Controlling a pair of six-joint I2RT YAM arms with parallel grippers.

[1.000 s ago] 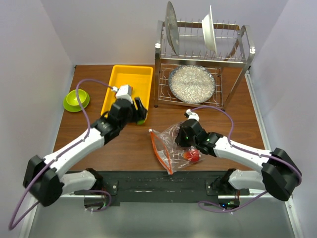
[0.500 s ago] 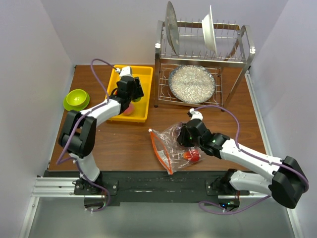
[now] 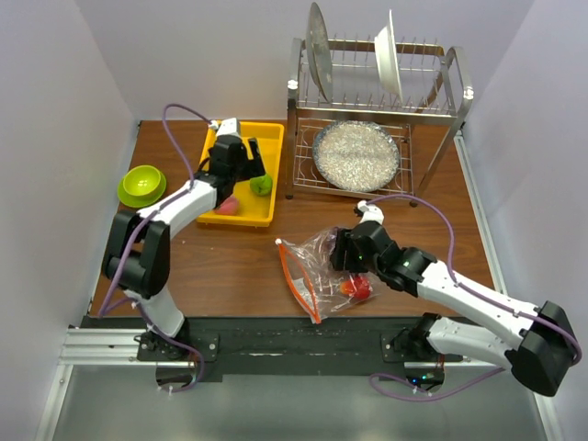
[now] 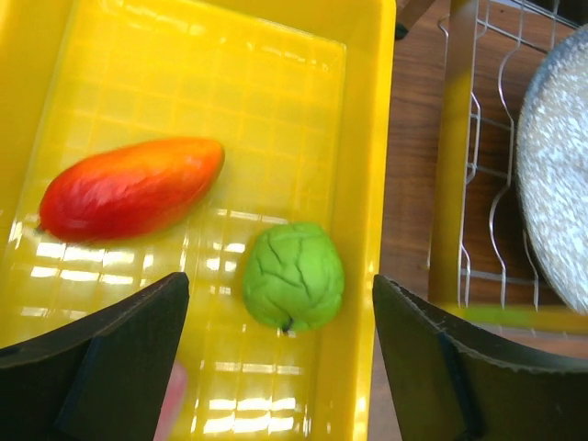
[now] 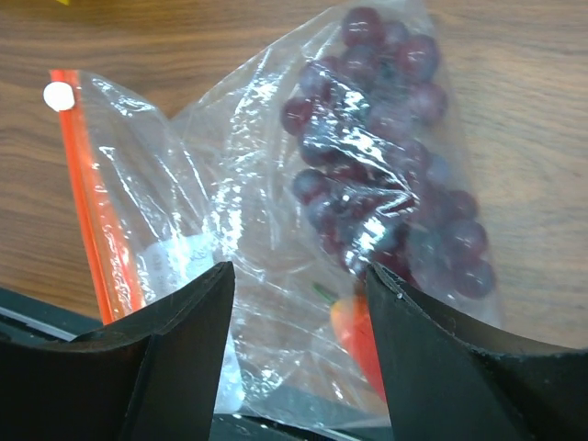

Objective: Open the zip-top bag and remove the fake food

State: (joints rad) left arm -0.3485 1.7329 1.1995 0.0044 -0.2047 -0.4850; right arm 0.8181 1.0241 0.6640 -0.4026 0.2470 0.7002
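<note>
Both grippers out front, hanging wide open lol

My left gripper reaches toward 1 o'clock, fingers spread; my right gripper angles toward 10 o'clock, same.

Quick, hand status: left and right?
Left hand: open, empty, above the green fruit in the yellow tray.
Right hand: open, over the zip-top bag, gripping nothing.

Plain pale walls are boxing in a brown wood-grain table, a metal wire dish rack standing at its back
</note>
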